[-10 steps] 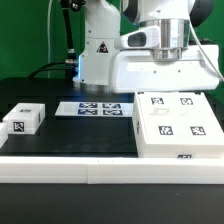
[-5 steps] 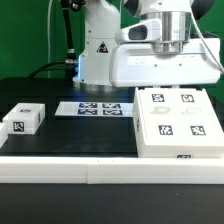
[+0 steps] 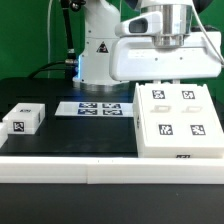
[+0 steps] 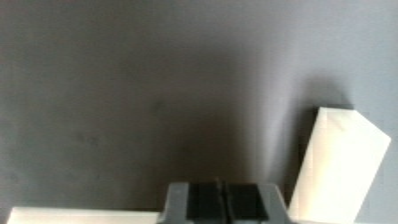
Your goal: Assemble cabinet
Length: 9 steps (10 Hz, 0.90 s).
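The cabinet body (image 3: 178,120), a large white box with several tags on top, lies at the exterior view's right. A small white tagged block (image 3: 22,120) lies at the exterior view's left. My gripper's wide white hand (image 3: 165,60) hangs above and behind the cabinet body, and its fingers are hidden there. In the wrist view my gripper (image 4: 222,205) has its fingers pressed together with nothing between them, above the dark table. A white edge (image 4: 338,165) shows beside the gripper; I cannot tell which part it belongs to.
The marker board (image 3: 98,107) lies flat between the block and the cabinet body. A long white border rail (image 3: 90,172) runs along the front of the black mat. The robot base (image 3: 98,50) stands at the back.
The hand has risen a little above the cabinet body. The cabinet body's back edge has tilted up; the other parts on the table have not moved.
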Each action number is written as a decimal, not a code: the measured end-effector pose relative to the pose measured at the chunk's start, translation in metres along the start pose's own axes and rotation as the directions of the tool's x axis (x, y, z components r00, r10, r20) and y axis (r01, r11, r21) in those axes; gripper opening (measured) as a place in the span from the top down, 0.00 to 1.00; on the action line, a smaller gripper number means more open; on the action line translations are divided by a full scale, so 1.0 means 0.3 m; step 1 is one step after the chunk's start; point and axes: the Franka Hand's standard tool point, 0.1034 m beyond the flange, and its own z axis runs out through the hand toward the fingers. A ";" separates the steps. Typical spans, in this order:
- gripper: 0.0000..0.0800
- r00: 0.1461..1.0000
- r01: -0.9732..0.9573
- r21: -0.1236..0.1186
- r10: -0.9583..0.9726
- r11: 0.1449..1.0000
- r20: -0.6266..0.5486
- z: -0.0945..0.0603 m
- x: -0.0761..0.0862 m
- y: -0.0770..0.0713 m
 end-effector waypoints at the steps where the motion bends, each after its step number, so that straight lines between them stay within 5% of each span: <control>1: 0.99 1.000 0.001 0.002 -0.001 1.000 0.019 -0.018 0.006 -0.002; 9: 0.99 0.999 0.036 0.001 -0.036 0.999 0.026 -0.050 0.020 0.021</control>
